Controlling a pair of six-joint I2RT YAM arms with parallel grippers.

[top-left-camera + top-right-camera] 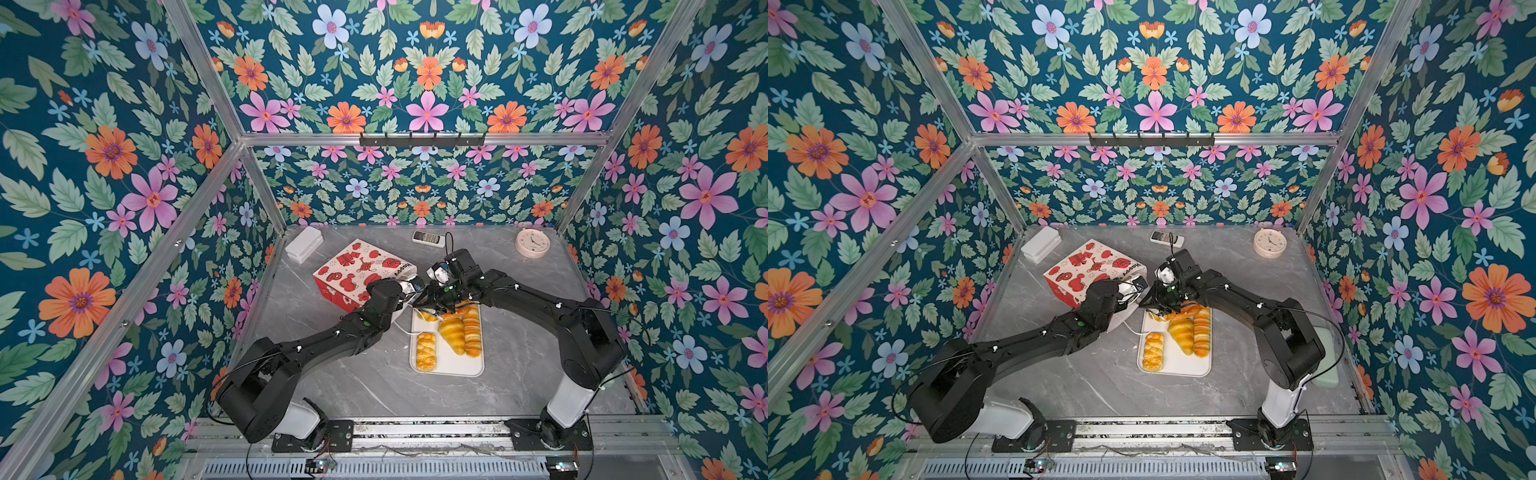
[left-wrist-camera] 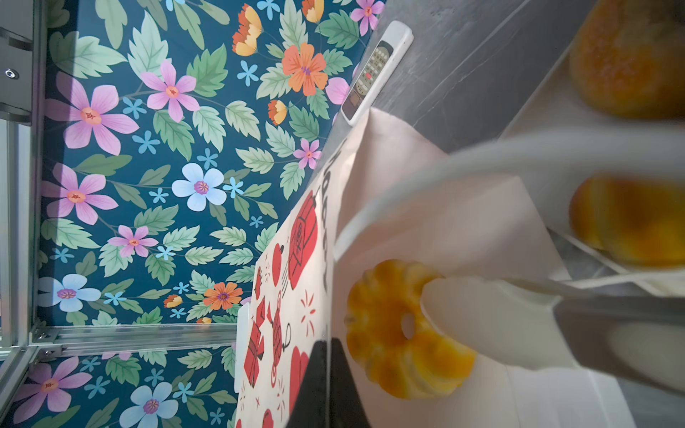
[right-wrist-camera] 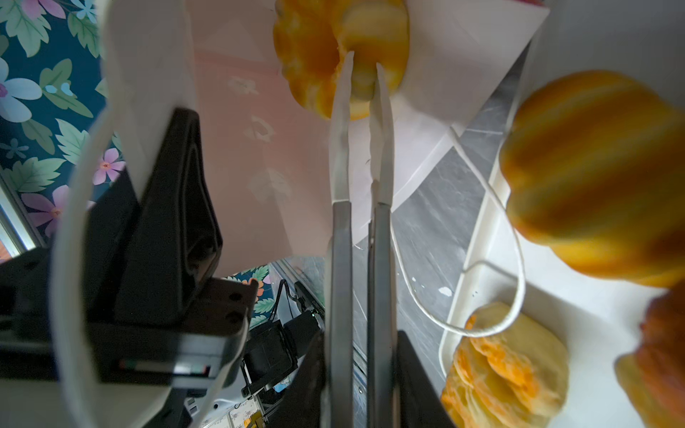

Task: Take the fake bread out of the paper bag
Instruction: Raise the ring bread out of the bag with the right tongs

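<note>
**Right claw on the ring bagel at the bag mouth**

1. Left arm (image 1: pixel 324 336): it is stretched low from its base towards the paper bag (image 1: pixel 361 266), with the wrist at the bag mouth. The left claw (image 2: pixel 328 355) is clamped tight on the upper rim of the mouth, and that rim stands raised off the worktop (image 1: pixel 353 386).
2. Right arm (image 1: pixel 536 299): the elbow is bent and the wrist is level with the bag mouth. The right claw (image 3: pixel 364 59) points into the bag. Its white fingertips (image 3: pixel 341 96) are narrowed onto the wall of the ring bagel (image 3: pixel 307 55), with one fingertip in the hole.
3. Paper bag: it lies on its side with the printed panel up. Its long axis runs from the base to the mouth, which opens towards the tray (image 1: pixel 449 361).
4. Bread: the ring bagel sits just inside the mouth. The plaited piece (image 1: pixel 427 351), croissant (image 1: pixel 452 334) and long ridged loaf (image 1: pixel 472 332) lie on the tray outside the bag, near its mouth, lengthwise along the tray.
</note>
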